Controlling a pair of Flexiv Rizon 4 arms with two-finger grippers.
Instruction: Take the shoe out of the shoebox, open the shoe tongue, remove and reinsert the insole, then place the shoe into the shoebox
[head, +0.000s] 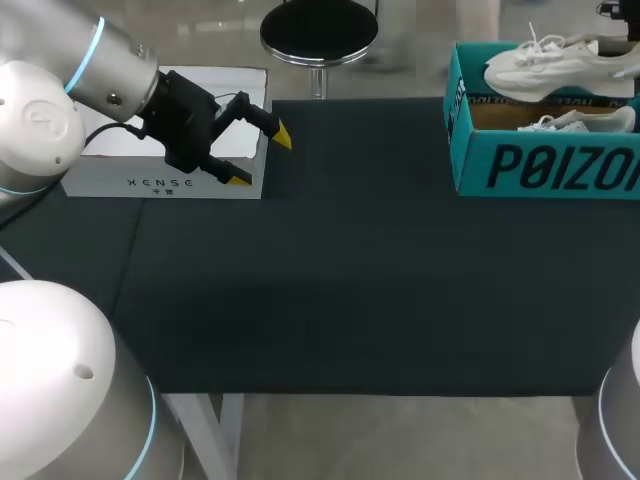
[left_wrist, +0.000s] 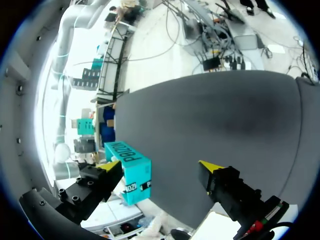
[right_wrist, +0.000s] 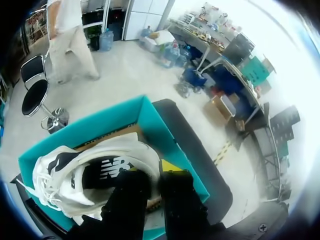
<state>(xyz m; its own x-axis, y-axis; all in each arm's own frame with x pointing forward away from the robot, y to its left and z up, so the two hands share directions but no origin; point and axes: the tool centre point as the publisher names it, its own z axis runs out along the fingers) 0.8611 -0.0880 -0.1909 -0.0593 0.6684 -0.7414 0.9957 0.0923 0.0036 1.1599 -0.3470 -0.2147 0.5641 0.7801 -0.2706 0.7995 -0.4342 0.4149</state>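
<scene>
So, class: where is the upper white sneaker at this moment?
The upper white sneaker is at the head view's far right, over the open top of the teal shoebox, above a second sneaker lying inside.

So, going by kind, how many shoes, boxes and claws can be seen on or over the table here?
Shoes: 2 (upper white shoe, lower white shoe)
Boxes: 2 (teal shoebox, white box)
Claws: 2 (left claw, right claw)
Total: 6
</scene>
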